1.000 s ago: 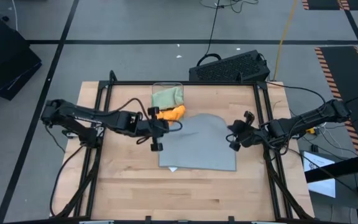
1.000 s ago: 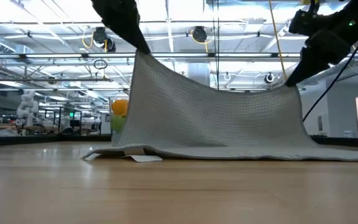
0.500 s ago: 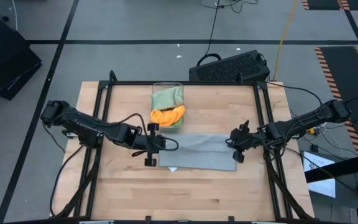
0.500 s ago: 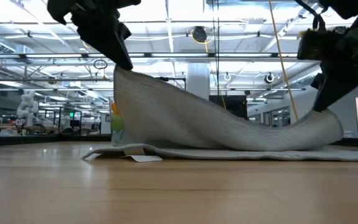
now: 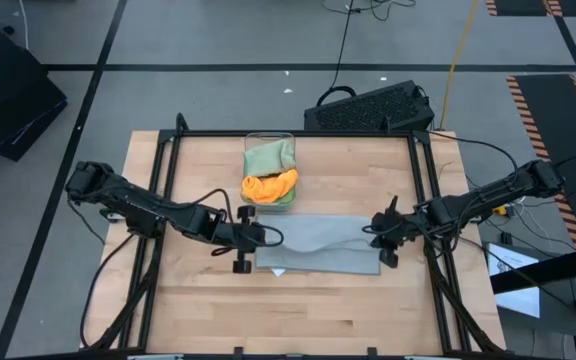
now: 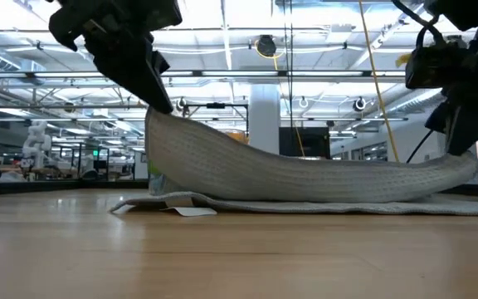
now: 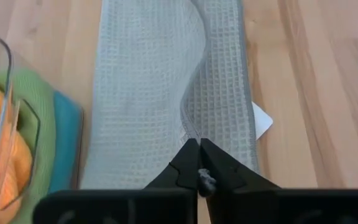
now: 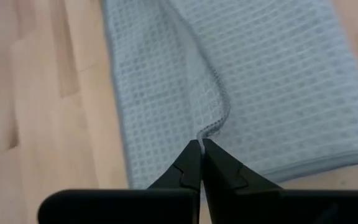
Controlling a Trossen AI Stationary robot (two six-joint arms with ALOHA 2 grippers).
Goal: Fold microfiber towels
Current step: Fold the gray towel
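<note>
A light grey microfiber towel lies doubled over on the wooden table, its upper layer arching above the lower one. My left gripper is shut on its raised left corner. My right gripper is shut on its right corner, lower down near the table. Orange and sage green towels sit in a clear bin beyond the grey one. The left wrist view also shows a blue towel there. My left gripper pinches the grey towel's left corner between its two fingers, slanting down from the table's left. That corner hangs well above the table. The cloth sags from it toward the right. My right gripper pinches the towel's hemmed right corner between its two fingers, slanting down from the table's right. The corner is low, just above the lower layer.
A white tag sticks out from under the towel's near left corner. A black keyboard-like object lies past the table's far edge. Dark frame rails run along the table's left and right sides. Bare wood lies toward the near edge.
Both grippers have gone down and toward the table's near edge, still shut on the towel's corners. The right one has rolled at the wrist. The held edge has come over the towel's near half. The towel, first standing up like a tent, now lies as a low arch.
</note>
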